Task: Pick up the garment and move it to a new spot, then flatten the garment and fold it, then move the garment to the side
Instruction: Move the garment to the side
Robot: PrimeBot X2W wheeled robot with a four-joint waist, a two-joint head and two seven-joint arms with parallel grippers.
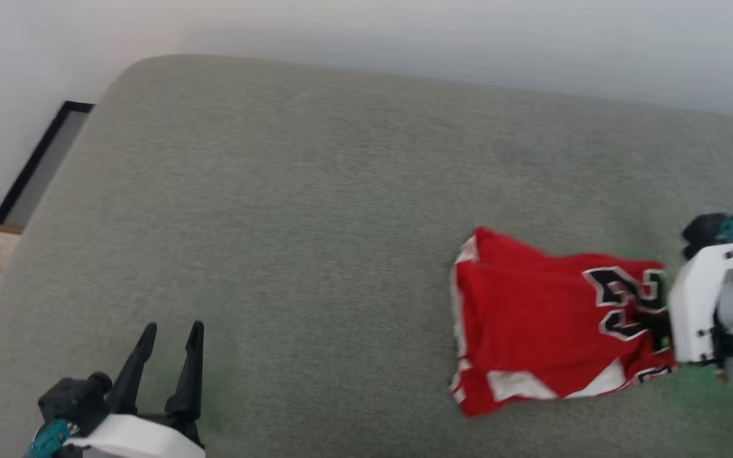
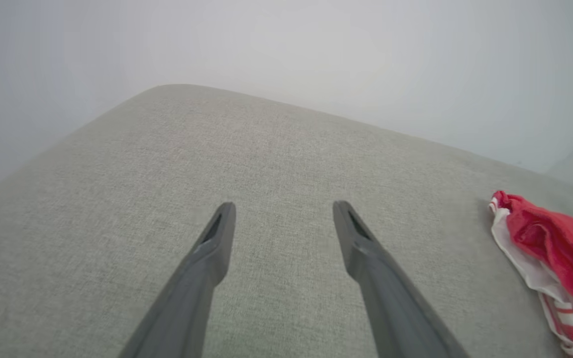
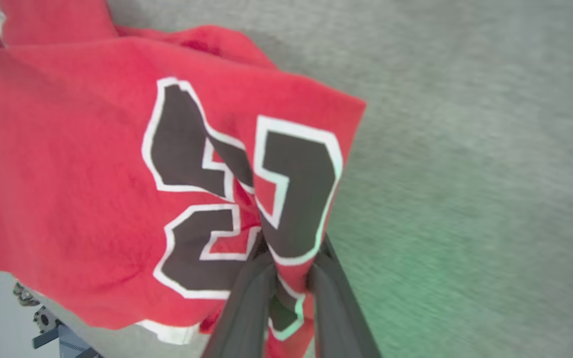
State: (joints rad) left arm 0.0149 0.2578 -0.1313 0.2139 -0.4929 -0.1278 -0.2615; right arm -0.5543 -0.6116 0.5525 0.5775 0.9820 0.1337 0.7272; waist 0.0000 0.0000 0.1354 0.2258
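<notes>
R gripper point(image 3: 289, 261) has its fingers point(image 3: 246, 303) clenched on the garment point(image 1: 532, 331) at the number print, folded bundle lying far right on the grey cushion point(image 1: 315, 191), prob. to drag it aside w/o unfolding; L gripper point(image 1: 172, 327) released, idle over bare cushion, lower left.

We record one marking: large black digits point(image 3: 286, 189) with a white outline, printed on the red garment point(image 3: 57, 164). In the right wrist view they lie sideways and creased by folds; we read them as 23. In the head view they are blurred and only partly legible.
</notes>
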